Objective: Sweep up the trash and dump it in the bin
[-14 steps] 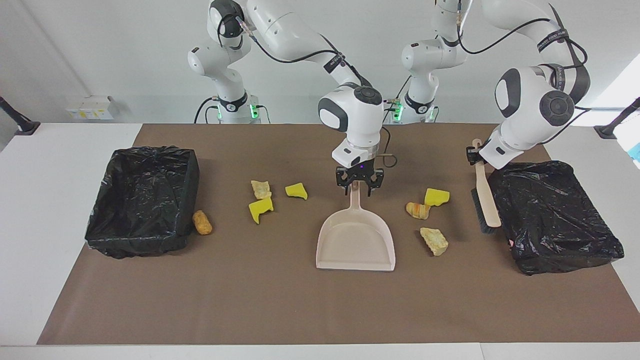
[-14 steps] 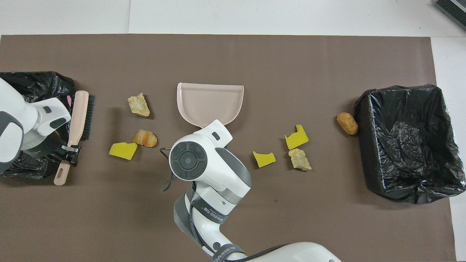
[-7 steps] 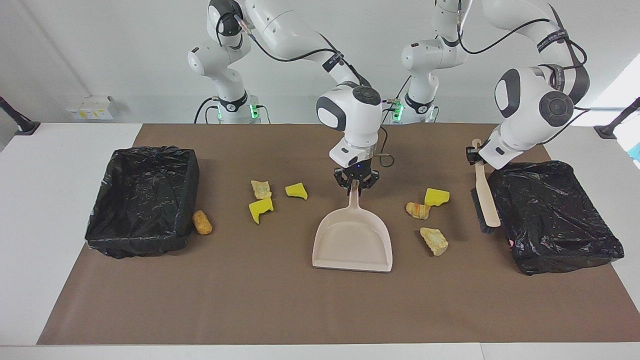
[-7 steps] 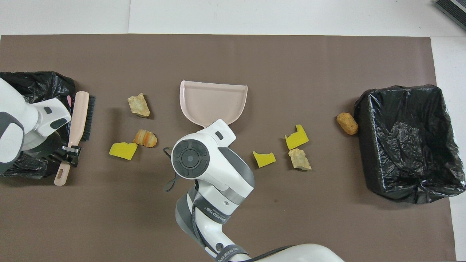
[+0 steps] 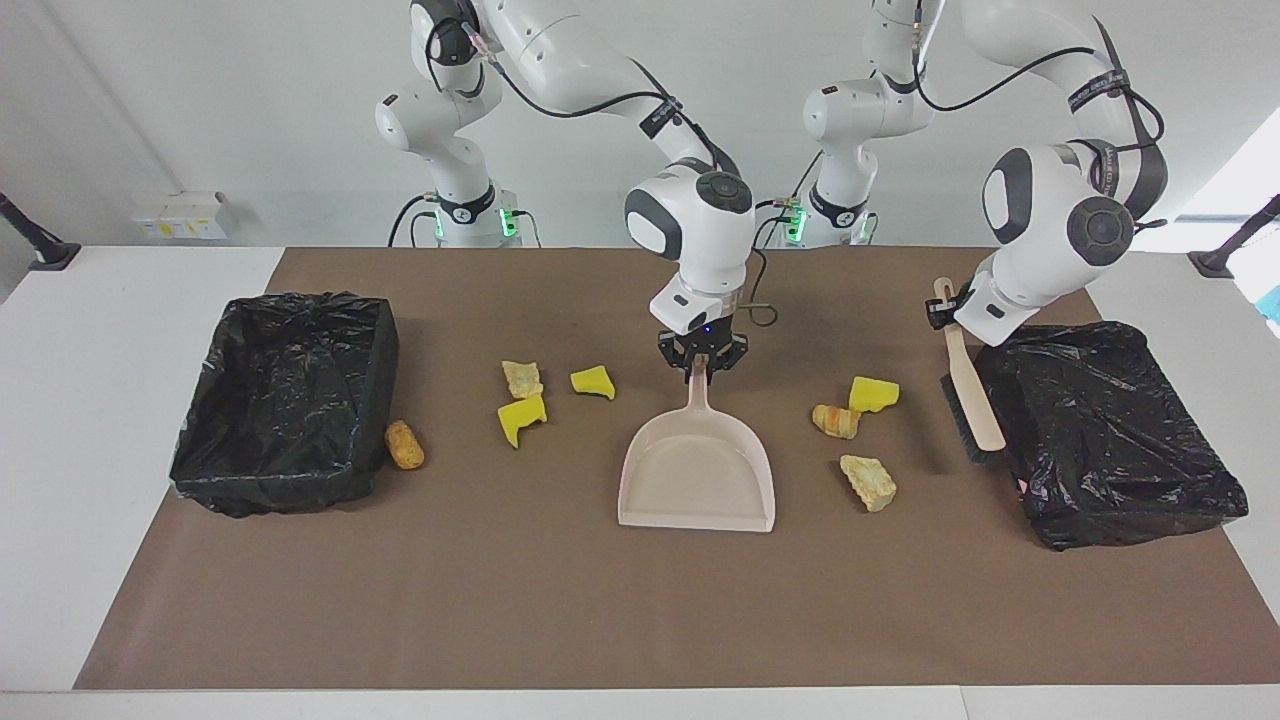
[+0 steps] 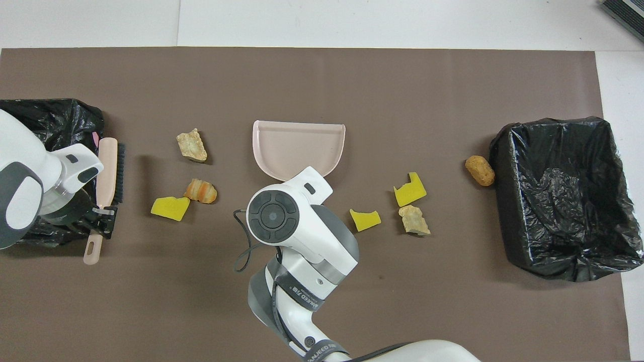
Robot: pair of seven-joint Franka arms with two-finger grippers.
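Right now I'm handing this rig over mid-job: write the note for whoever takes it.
Right gripper: jaws shut on the dustpan handle, pan at mid-table.
Left gripper: jaws shut on the brush handle, beside the bin at the left arm's end.
Trash: all seven pieces on the mat, three toward the left arm's end, three toward the right arm's, one lump against the second bin.
Done: both tools gripped.
Left: sweep everything into the pan, dump it.

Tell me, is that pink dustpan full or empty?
Empty. The dustpan's tray shows bare in both views, and all seven scraps of trash lie on the brown mat around it.
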